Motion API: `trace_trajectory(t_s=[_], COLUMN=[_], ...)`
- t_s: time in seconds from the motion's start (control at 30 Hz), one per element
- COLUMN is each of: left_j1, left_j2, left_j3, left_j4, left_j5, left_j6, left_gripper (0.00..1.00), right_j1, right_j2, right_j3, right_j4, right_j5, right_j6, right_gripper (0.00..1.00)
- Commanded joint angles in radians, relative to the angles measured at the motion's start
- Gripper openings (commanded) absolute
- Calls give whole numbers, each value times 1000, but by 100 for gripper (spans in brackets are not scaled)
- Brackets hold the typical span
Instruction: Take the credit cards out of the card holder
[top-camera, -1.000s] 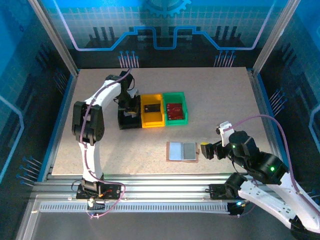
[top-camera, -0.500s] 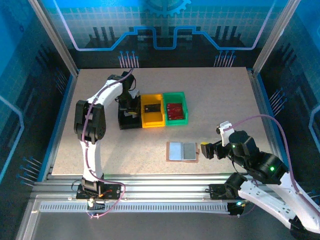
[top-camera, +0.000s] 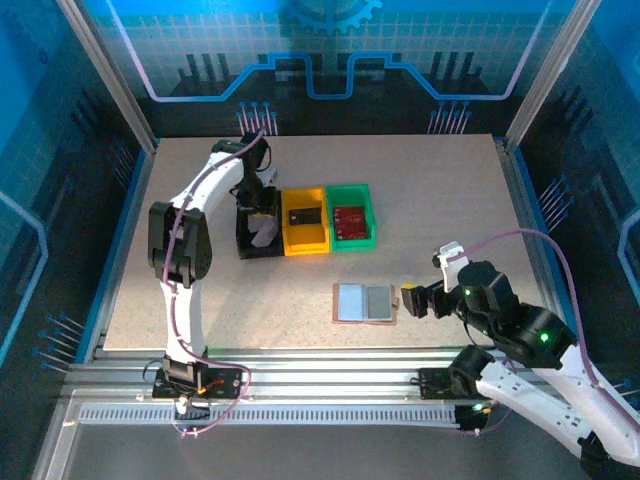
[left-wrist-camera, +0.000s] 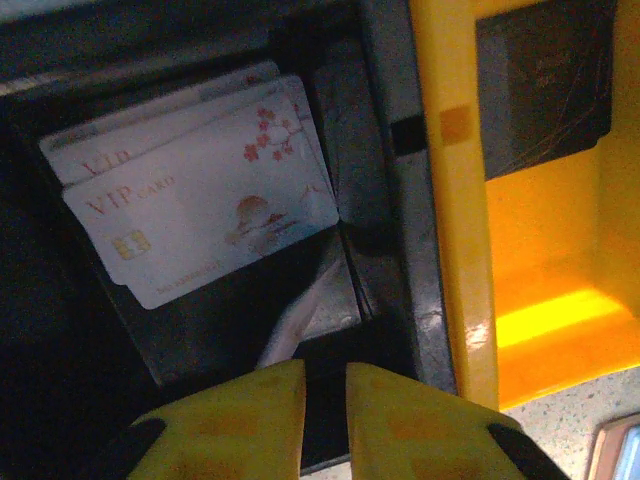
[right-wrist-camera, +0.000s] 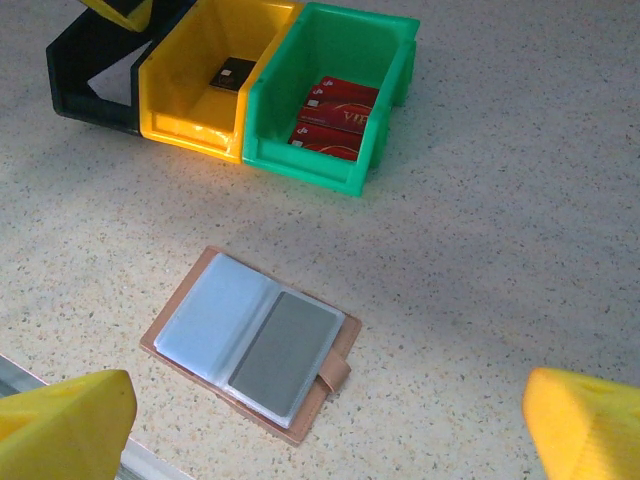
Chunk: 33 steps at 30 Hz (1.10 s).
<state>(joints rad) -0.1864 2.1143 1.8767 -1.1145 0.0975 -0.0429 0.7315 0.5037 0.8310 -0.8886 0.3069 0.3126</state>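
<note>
On the surface (top-camera: 450, 200) three trays stand in a row: black tray (top-camera: 245, 247), yellow tray (top-camera: 306, 244), green tray (top-camera: 353, 241). One card holder (top-camera: 365, 302) lies open and flat in front of them, just beside my right gripper (right-wrist-camera: 320, 420), which is spread wide. My left gripper (left-wrist-camera: 325, 375), a narrow slit apart and holding nothing, hangs over the black tray. I count at least two white cards (left-wrist-camera: 200, 190) in black, one dark card (left-wrist-camera: 545, 80) in yellow and two red cards (right-wrist-camera: 330, 115) in green.

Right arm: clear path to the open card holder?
Probably yes. The card holder lies open on bare table just ahead of the right arm's fingers, which stand wide apart; nothing sits between.
</note>
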Motion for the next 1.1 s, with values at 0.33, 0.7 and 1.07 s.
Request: trace_trajectory(t_s=[0.33,0.7,1.07], left_j1=[-48,-395,-720], left_j2=[-271,-886,-945], left_j3=[96,-723,-1025], left_j4=[-37,472,674], left_j5=[-40,2,-208], left_j6=[-64,-490,-817], left_gripper=[22,41,46], right_j1=[-11,-11,-14], right_j2=[-14,187,404], right_j3=[-14,77,-16], right_j4=[24,-36,71], right_j5=[-7,-82,-219], right_j6=[-14,23,251], right_gripper=[100,100,91])
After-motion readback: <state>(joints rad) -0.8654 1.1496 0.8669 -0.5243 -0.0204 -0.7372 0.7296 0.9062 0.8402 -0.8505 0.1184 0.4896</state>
